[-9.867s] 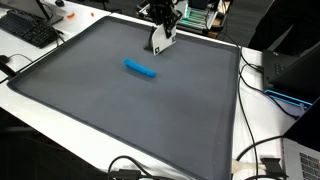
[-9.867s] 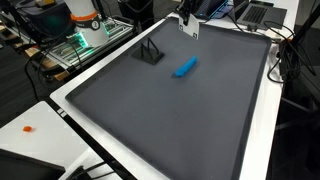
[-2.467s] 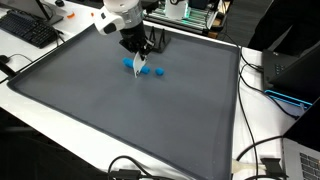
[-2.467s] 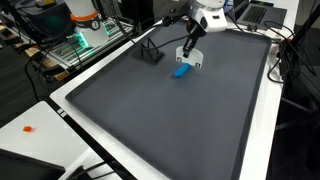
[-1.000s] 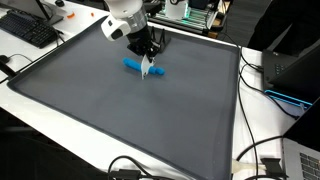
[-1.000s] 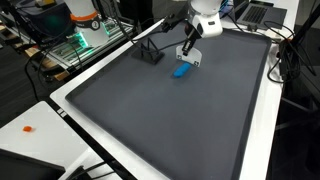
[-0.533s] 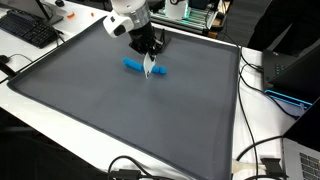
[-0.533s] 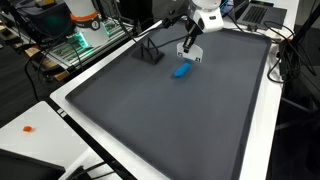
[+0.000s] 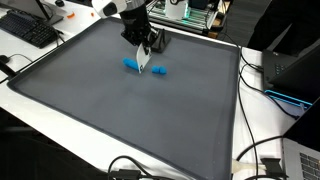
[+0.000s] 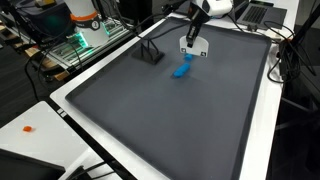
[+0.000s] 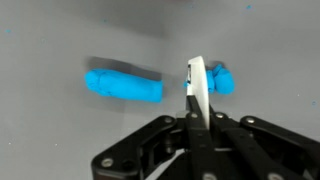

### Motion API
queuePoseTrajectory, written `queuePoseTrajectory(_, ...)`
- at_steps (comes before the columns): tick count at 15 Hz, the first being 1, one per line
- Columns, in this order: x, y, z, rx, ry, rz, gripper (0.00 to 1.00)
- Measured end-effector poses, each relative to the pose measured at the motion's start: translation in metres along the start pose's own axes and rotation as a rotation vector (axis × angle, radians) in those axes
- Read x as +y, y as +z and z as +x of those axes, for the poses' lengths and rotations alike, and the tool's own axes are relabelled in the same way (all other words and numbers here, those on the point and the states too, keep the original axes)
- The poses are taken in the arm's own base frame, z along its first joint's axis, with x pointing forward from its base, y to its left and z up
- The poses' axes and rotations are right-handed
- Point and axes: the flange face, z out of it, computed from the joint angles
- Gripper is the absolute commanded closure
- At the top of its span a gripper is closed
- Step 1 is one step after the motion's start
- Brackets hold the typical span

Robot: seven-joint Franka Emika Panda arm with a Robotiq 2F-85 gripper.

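Claw, closed on white scraper blade, hangs over two pieces of blue cylinder.

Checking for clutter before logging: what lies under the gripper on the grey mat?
Two pieces of a blue cylinder lie on the grey mat under the gripper. Its white scraper blade hides a strip of the shorter piece near one end.

Both exterior views look down slantwise from some way off, at different corners, over one large dark grey mat. The wrist view faces straight down, close above it, sharing their blue cylindrical pieces.
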Motion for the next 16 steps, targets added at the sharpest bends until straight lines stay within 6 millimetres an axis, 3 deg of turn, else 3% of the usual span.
queuePoseTrajectory(8, 0.025, -0.004, -0.002, 0.003, 0.006, -0.055, 0.99)
queuePoseTrajectory(16, 0.034, 0.023, 0.002, -0.014, 0.01, -0.063, 0.99)
